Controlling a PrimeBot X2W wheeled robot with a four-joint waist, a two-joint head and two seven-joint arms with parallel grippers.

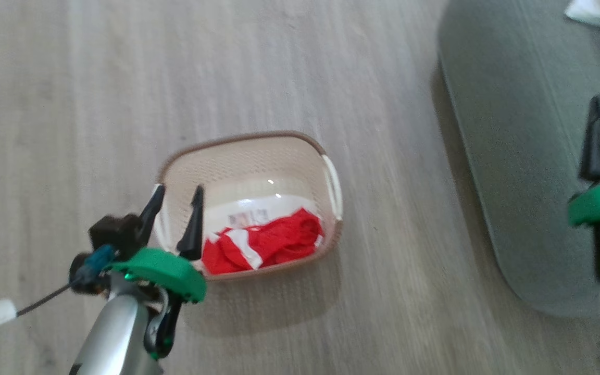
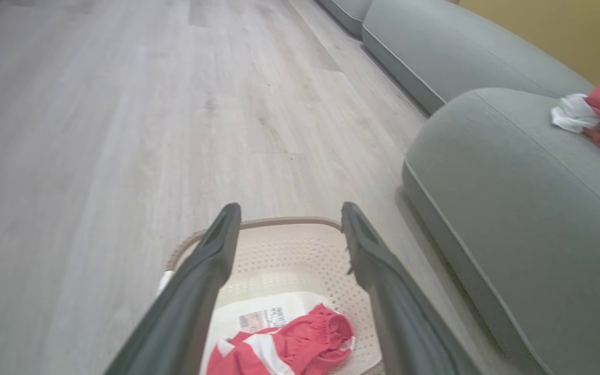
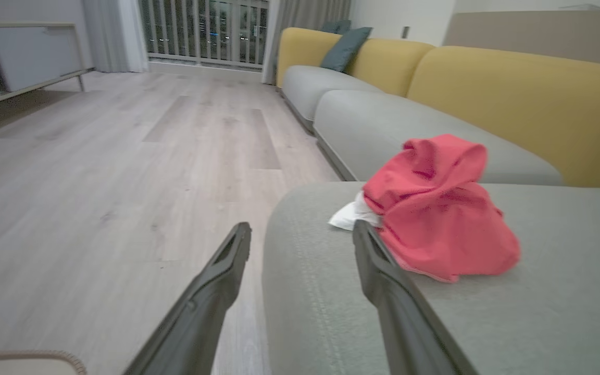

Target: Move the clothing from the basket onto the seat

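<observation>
A red-and-white fabric garment (image 1: 263, 242) lies at the near end of the cream perforated plastic basket (image 1: 237, 161); a second red garment (image 3: 435, 208) rests on the grey upholstered seat (image 1: 513, 156). Both jaws stand spread, empty. If you descend off-centre, the left jaws may catch the rim and tip the basket.

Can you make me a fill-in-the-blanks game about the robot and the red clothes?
1. The basket stands on the pale wooden ____.
2. Inside it lies clothing that is red and ____.
3. A red garment lies on the grey seat, in front of a ____ sofa back.
4. The left gripper by the basket has its fingers ____.

Missing words: floor, white, yellow, open.
</observation>
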